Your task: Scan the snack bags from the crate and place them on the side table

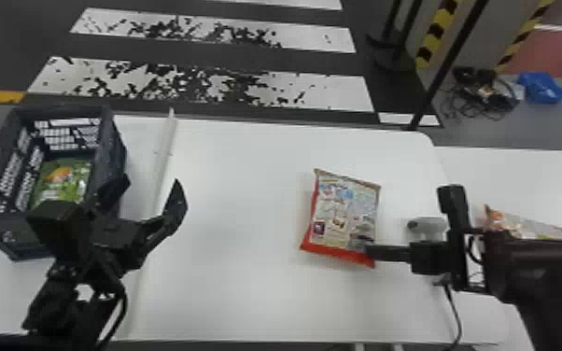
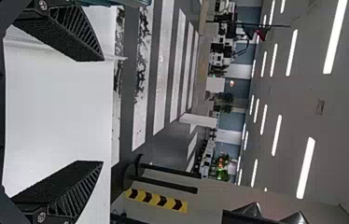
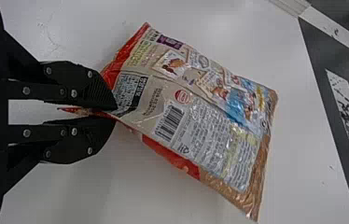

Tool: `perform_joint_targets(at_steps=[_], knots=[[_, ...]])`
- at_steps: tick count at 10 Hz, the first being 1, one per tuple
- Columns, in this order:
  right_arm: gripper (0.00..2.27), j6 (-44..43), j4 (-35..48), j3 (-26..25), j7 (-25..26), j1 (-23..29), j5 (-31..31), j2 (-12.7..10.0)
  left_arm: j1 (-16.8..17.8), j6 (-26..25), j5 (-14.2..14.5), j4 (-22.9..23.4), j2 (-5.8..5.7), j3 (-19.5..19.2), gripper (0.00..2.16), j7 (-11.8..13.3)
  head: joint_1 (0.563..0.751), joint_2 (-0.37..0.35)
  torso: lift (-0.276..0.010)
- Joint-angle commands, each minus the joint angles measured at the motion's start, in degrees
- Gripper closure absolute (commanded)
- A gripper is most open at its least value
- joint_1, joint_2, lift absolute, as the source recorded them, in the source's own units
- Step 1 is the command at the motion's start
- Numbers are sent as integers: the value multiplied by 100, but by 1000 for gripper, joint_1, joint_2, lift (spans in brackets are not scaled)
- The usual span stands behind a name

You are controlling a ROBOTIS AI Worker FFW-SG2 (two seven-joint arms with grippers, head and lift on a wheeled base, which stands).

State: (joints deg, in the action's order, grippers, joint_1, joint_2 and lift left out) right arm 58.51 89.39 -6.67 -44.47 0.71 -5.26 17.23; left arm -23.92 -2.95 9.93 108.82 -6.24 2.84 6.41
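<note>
the right claw [image 1: 369, 251] is closed on a corner of the red-edged snack bag [image 1: 344, 207] over the white counter [image 1: 228, 210]. just right: a grey device [image 1: 427, 226]. farther right: a slim packet [image 1: 534, 226]. at left, the left claw [image 1: 152, 186], wide open and empty, near the crate [image 1: 112, 147] containing a green bag [image 1: 63, 179].

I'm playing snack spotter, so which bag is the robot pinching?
The red-edged bag: the right gripper has its corner pinched. The green bag lies in the crate, the pale one with orange on the side table.
</note>
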Motion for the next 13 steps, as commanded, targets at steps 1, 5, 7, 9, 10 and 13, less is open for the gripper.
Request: perform_joint_targets(at_steps=[1,5,7,9,10,13], knots=[[2260,192,492,-379,35,175,-283,-18,-8,0,0,8,0,-3,87,0,695,-102,-50],[2260,508,1221,-1873,404,325,-1364,-62,-8,0,0,17,18,-3,87,0,695,-146,-50],[2260,87,949,-2568,932,254,-1821,-62,-8,0,-9,17,18,6,87,0,695,-214,-50],[2260,-476,448,-3025,1679,166,-2208,-62,1,0,-9,8,18,14,87,0,695,-282,-50],[2260,-775,175,-3174,1978,122,-2296,-53,1,0,-9,17,18,14,87,0,695,-322,-50],[2260,-1408,-765,-3359,2637,-62,-2348,43,-8,0,-9,25,9,14,87,0,695,-350,-50]])
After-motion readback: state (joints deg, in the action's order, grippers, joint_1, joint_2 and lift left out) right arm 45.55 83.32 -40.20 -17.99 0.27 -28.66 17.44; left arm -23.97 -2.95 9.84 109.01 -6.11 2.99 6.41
